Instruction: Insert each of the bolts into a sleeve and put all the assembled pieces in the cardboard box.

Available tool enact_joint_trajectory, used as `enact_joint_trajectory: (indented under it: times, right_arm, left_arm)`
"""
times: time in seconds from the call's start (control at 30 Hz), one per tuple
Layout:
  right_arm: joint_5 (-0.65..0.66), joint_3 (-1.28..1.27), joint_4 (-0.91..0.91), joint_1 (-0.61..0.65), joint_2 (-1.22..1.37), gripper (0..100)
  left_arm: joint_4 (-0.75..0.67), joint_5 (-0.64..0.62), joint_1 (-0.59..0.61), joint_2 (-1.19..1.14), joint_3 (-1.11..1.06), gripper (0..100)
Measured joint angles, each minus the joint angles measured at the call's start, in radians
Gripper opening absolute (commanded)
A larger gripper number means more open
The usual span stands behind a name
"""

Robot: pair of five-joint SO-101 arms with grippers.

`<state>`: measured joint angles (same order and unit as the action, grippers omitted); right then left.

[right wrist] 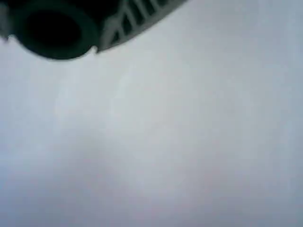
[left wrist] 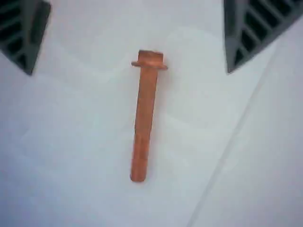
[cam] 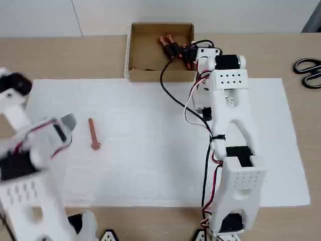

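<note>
A copper bolt (cam: 94, 133) lies alone on the white sheet (cam: 150, 150), head toward the table's front. My left gripper (cam: 67, 123) hovers just left of it. In the left wrist view the bolt (left wrist: 144, 116) lies between and beyond the two dark fingers (left wrist: 251, 28), which stand open and empty. My right gripper (cam: 192, 54) is over the white sheet, in front of the right side of the cardboard box (cam: 138, 50). The right wrist view has a black sleeve (right wrist: 52, 30), its round bore facing the camera, held against a ribbed finger (right wrist: 137, 16). Assembled bolt-and-sleeve pieces (cam: 169, 45) lie inside the box.
Scissors (cam: 308, 71) lie on the wooden table at the far right. The right arm's body and cables (cam: 205, 130) stretch from the front edge up to the box. The white sheet between the two arms is bare.
</note>
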<state>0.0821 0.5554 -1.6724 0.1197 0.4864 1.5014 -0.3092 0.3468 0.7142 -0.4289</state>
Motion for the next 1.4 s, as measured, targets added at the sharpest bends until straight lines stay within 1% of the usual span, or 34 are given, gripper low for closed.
enact_joint_trajectory:
  times: [0.13, 0.27, 0.47, 0.53, 0.63, 0.77, 1.1, 1.4]
  right_arm:
    - [0.000, 0.000, 0.000, -0.012, 0.000, 0.3]
    - [0.000, 0.000, 0.000, -0.017, 0.000, 0.3]
    - [0.000, 0.000, 0.000, -0.017, 0.000, 0.3]
    - [0.000, 0.000, 0.000, -0.017, 0.000, 0.3]
    - [0.000, 0.000, 0.000, -0.017, 0.000, 0.3]
    - [0.000, 0.000, 0.000, -0.017, 0.000, 0.3]
    - [0.000, -0.002, 0.000, -0.017, 0.000, 0.3]
    - [0.000, -0.002, 0.000, -0.017, 0.000, 0.3]
  left_arm:
    - [0.000, 0.000, -0.069, -0.233, 0.061, 25]
    - [0.000, 0.000, -0.129, -0.414, 0.094, 25]
    - [-0.009, 0.000, -0.146, -0.657, 0.094, 24]
    - [-0.025, 0.002, -0.147, -0.726, 0.094, 23]
    - [-0.061, -0.029, -0.147, -0.801, 0.094, 16]
    - [-0.126, -0.046, -0.149, -0.848, 0.094, 10]
    - [-0.175, -0.057, -0.147, -0.862, 0.103, 10]
    - [-0.230, -0.057, -0.147, -0.865, 0.100, 8]
